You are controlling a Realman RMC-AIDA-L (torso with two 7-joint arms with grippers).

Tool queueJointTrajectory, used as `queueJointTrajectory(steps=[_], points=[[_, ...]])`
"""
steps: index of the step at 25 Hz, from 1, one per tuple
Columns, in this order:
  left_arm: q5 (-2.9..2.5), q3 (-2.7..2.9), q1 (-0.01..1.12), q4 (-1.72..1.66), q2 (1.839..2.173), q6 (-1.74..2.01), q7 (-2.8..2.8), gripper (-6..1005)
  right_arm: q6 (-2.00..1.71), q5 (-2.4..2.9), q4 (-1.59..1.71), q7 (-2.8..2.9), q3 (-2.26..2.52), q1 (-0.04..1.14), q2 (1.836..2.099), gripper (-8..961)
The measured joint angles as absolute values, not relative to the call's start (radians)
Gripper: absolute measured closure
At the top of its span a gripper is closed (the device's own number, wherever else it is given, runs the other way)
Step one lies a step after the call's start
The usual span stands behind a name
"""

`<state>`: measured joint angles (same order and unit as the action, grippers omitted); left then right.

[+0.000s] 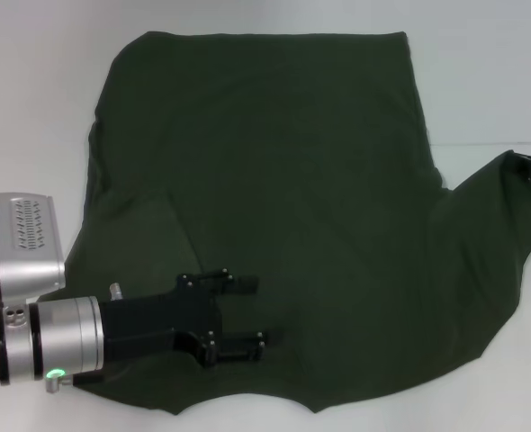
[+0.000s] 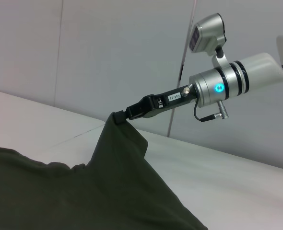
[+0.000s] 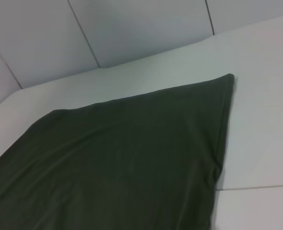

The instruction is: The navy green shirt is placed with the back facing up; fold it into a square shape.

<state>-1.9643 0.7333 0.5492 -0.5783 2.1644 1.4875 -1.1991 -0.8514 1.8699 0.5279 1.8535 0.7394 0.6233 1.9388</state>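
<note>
On the white table (image 1: pixel 481 72), spread wide and mostly flat: the navy green shirt (image 1: pixel 274 198), dark olive, plain, no print. Far edge straight and lying toward the back of the table; near edge wavy, close to the front of the head view. Left side slightly rumpled, with a soft ridge running down toward the left arm.

At the lower left of the head view, reaching in over the cloth: the left gripper (image 1: pixel 247 315), black, on a silver wrist with a green light. Fingers (image 1: pixel 240 283) parted, one above the other in that view, with olive fabric showing in the gap; nothing clasped between them. Whether touching the shirt or just above it, not clear.

At the right edge of the head view, only partly showing: the right gripper (image 1: pixel 528 166), pinched onto the right-hand corner of the shirt. Fabric there drawn out sideways into a long pointed flap, pulled away from the main body of the garment. From the left wrist view, the same hold seen more plainly: the right gripper (image 2: pixel 122 115) at the end of a black link and a silver wrist with a blue light, clenched on a bunched corner of cloth, raised off the table, the shirt (image 2: pixel 108 187) draping down from it like a tent slope.

In the right wrist view, just a broad sheet of the shirt (image 3: pixel 122 163) with one hemmed corner resting on the table (image 3: pixel 261 120); pale wall panels behind.
</note>
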Motion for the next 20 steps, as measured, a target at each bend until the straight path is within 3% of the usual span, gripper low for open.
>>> queueJointTrajectory(steps=[11,20], points=[[-1.963,0.733,0.549,-0.578,2.164,1.483,-1.2,183,-0.9,1.869,0.524,1.986,0.739,0.653,1.956,859],[-1.964,0.73,0.556,-0.585,2.163,1.483,-1.2,184,-0.87,1.869,0.509,2.095,0.773,0.771,2.037,850]])
